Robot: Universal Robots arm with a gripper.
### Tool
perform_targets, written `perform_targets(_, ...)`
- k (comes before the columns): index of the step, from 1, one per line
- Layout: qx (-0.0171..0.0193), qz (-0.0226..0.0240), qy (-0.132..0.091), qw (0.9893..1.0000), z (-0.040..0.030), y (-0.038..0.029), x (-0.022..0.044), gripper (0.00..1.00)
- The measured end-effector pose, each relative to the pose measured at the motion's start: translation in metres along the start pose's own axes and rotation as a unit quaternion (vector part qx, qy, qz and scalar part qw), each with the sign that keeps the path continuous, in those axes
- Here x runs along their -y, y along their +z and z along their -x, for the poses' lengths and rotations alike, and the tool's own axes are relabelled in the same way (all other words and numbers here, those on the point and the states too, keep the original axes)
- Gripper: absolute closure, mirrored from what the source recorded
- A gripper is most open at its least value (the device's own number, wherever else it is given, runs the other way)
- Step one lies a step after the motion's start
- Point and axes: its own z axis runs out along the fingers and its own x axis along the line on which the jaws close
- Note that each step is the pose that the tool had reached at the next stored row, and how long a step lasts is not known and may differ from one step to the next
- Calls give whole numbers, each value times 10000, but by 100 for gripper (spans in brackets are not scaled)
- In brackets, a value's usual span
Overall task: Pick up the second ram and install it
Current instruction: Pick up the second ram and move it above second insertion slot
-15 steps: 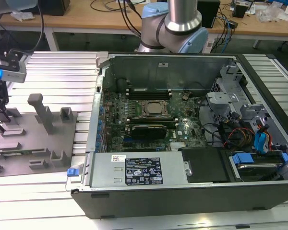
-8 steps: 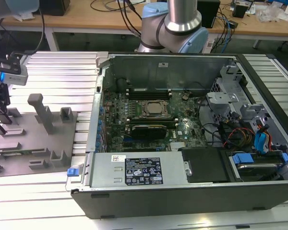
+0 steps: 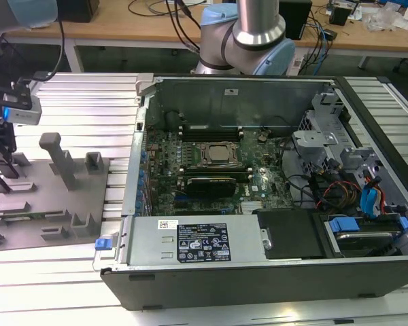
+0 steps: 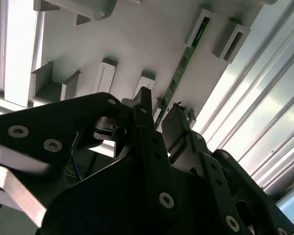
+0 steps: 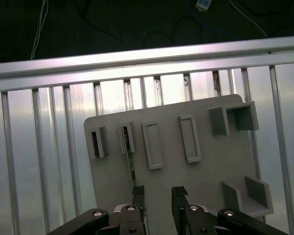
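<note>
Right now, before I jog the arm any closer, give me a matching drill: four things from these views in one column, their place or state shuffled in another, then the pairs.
Things:
1. long narrow green ram stick
2. black gripper fingers
3. large green motherboard
4. grey metal power supply box

Place or state:
A. along the near wall of the open computer case, in the exterior view
B. open, over the flat grey fixture plate, at the stick's end
C. on edge in the plate's slotted blocks
D. inside the case, carrying the processor socket

Pairs: 1-C, 2-B, 3-D, 4-A
</note>
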Motion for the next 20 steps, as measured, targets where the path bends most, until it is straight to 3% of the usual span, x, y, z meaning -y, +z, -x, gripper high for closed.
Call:
perform_targets(17,0,0,1,10000,-4,176,8,64)
perform_targets(20,0,0,-11,10000,-36,201,9,64)
